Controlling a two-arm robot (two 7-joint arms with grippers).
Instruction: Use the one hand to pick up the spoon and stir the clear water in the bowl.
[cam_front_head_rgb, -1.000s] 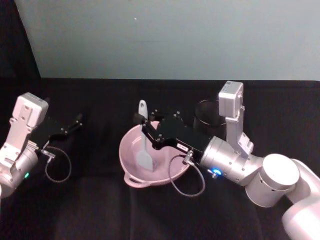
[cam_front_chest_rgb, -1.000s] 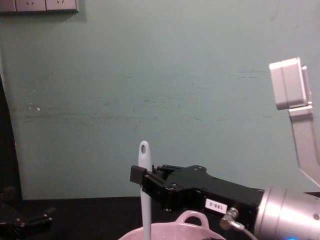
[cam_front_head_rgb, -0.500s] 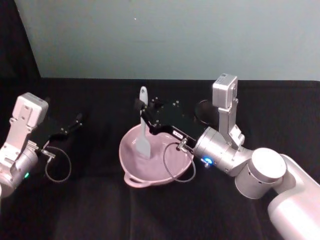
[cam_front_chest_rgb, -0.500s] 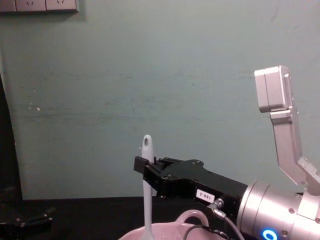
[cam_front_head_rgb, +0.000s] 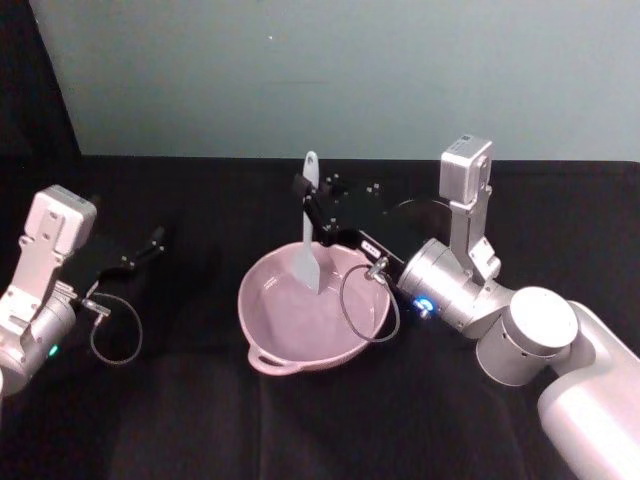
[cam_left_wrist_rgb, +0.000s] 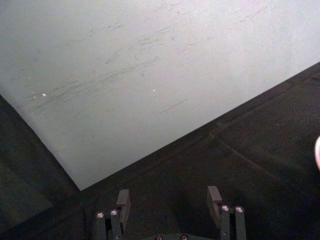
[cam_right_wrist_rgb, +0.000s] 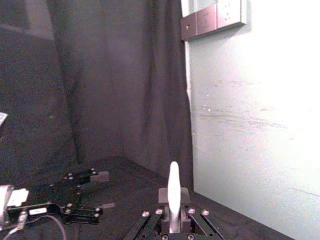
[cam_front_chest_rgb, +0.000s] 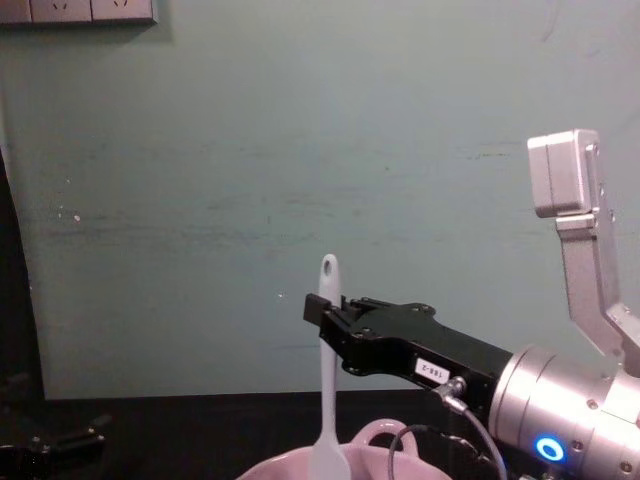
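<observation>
Spoon: a long, slim white spoon (cam_front_head_rgb: 308, 225) stands nearly upright with its flat blade down inside the bowl, toward the bowl's far side. The oval hole at the end of its handle is at the top.
Bowl: a wide, glossy pale pink bowl (cam_front_head_rgb: 262, 318) sits on the table at the middle of the head view. A small loop handle is on the rim nearest the robot.
Right gripper: the black right gripper (cam_front_head_rgb: 309, 196) reaches in from the right, level above the bowl's far rim. Its two fingers pinch the spoon's handle just below the hole.
Right wrist: silver and cylindrical, with a glowing blue ring (cam_front_head_rgb: 424, 305). A thin cable (cam_front_head_rgb: 362, 312) loops from it over the bowl's right rim.
Left gripper: the left gripper (cam_front_head_rgb: 152, 243) is well to the left of the bowl, low over the table. Its fingers (cam_left_wrist_rgb: 122, 199) are spread apart and hold nothing.
Table: covered in black cloth (cam_front_head_rgb: 200, 420).
Wall: plain pale teal (cam_front_head_rgb: 350, 80), behind the table.
</observation>
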